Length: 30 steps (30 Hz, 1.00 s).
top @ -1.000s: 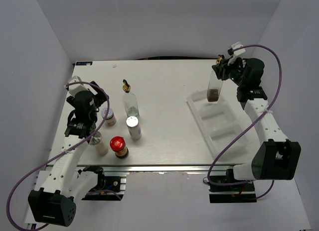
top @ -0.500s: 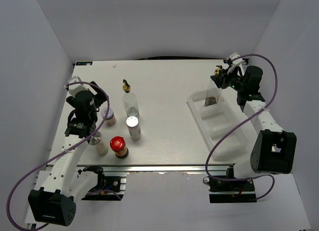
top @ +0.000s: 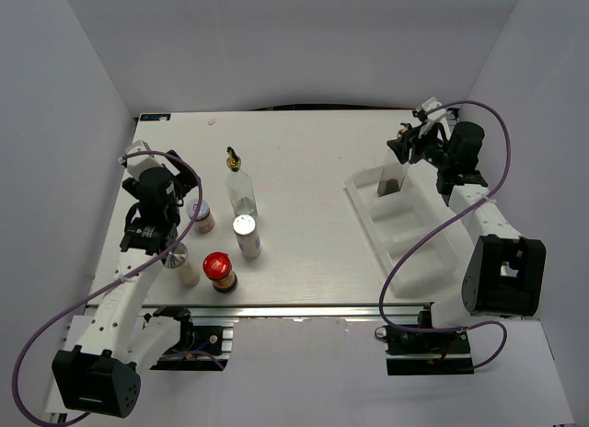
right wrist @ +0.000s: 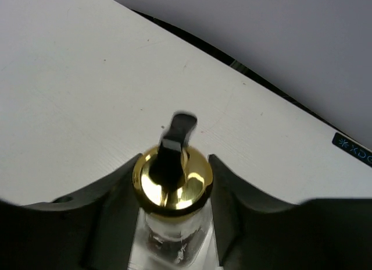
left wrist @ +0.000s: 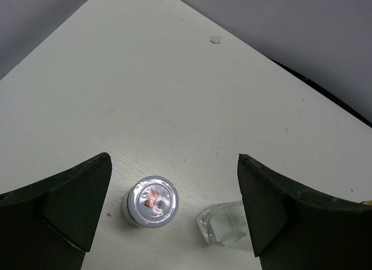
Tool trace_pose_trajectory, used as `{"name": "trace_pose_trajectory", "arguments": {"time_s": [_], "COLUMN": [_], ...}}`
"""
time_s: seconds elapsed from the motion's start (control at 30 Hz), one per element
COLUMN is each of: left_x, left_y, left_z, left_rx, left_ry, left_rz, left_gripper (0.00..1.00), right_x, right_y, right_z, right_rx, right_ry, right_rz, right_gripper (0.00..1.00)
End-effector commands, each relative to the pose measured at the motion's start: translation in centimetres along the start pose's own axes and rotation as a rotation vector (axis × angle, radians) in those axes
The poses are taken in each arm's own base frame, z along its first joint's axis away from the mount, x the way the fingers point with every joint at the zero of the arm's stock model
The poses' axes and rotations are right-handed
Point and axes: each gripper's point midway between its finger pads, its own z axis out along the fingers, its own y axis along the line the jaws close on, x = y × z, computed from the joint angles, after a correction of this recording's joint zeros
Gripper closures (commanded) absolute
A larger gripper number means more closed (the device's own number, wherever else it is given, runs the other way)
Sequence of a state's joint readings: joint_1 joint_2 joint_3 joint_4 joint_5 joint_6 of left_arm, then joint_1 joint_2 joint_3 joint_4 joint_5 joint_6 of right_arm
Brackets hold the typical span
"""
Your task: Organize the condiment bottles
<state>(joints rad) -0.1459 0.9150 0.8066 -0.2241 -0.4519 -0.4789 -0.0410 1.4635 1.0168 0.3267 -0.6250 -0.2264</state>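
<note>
Bottle (top: 393,174) in tray's (top: 400,226) far-edge compartment

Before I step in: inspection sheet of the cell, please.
Surface: white table, no spills seen.
Job's things: tall clear glass bottle with gold-black pourer, small white-lidded jar, silver-capped shaker, second silver-capped shaker and red-lidded dark jar grouped left; second glass pourer bottle in the far compartment of the white compartmented plastic tray.
Clutter: small pale scrap near the far edge.
Grippers: left hand open over the white-lidded jar; right hand opening around the second bottle's neck.
Cables: purple cables loop off both arms; the right one crosses the tray in top view.
Surroundings: plain grey walls; nothing else seen.
</note>
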Motion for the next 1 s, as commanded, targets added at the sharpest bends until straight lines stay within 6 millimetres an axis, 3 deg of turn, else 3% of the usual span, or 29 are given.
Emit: {"name": "trace_pose_trajectory", "arguments": {"time_s": [0.0, 0.27, 0.4, 0.63, 0.97], "left_x": [-0.7, -0.8, -0.8, -1.1, -1.2], "left_y": [-0.1, -0.2, -0.2, 0.0, 0.3], "left_z": [-0.3, -0.4, -0.4, -0.4, -0.4], "left_rx": [0.008, 0.01, 0.011, -0.004, -0.035], "left_ry": [-0.022, -0.022, -0.023, -0.026, -0.024], "left_rz": [-0.003, -0.007, -0.009, -0.018, -0.044], "left_gripper": [0.02, 0.02, 0.02, 0.02, 0.02], "right_x": [-3.8, -4.3, -4.9, -7.9, -14.4], "right_y": [-1.0, -1.1, -1.7, -1.8, -0.1], "right_z": [0.0, -0.5, -0.8, -2.0, -4.7], "right_rx": [0.008, 0.028, 0.069, 0.09, 0.064], "right_ry": [-0.103, -0.1, -0.102, -0.117, -0.152], "right_rz": [-0.121, -0.119, -0.123, -0.136, -0.158], "right_gripper": [0.44, 0.31, 0.11, 0.11, 0.11]}}
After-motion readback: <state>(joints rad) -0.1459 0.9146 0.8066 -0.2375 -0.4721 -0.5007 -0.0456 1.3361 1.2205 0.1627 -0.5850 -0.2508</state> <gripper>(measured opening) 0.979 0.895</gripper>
